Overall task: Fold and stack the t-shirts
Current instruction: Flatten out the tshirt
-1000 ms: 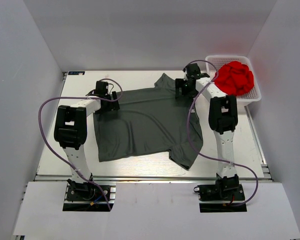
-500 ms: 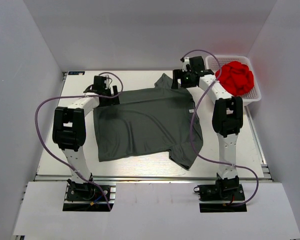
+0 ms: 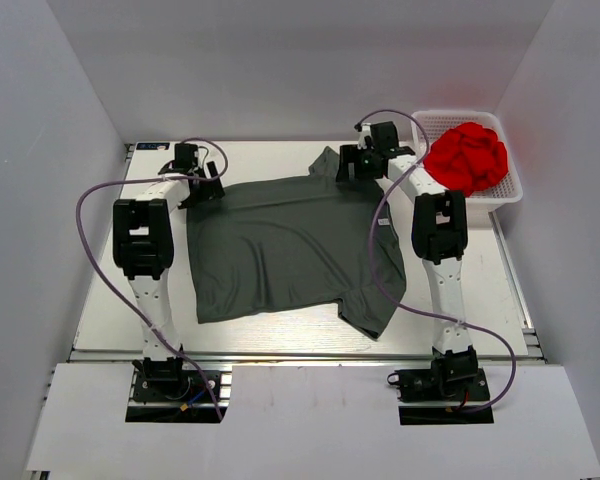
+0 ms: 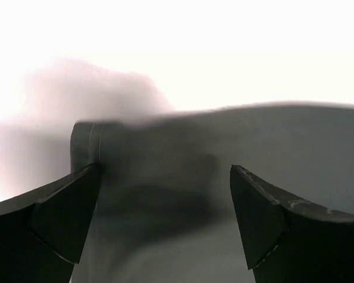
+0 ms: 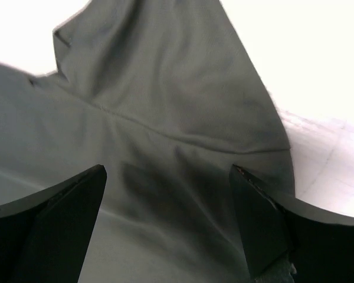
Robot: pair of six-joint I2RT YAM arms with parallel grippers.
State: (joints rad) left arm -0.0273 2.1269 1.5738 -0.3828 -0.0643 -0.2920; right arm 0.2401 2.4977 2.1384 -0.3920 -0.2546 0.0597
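Note:
One dark grey t-shirt lies spread flat on the white table, a sleeve at the far edge and another at the near right. My left gripper hovers open at the shirt's far left corner. In the left wrist view that hemmed corner lies just ahead of the left gripper, with cloth below the jaws and nothing held. My right gripper stands open over the far sleeve. In the right wrist view the sleeve spreads beyond the right gripper, which holds nothing.
A white basket at the far right corner holds a crumpled red cloth. White walls close in the table on the left, right and back. The right arm's cable loops over the shirt's right side.
Both arms have reached farther back. The left gripper moved a little farther back at the shirt's far left corner. The right gripper shifted left onto the far sleeve. Both stayed open.

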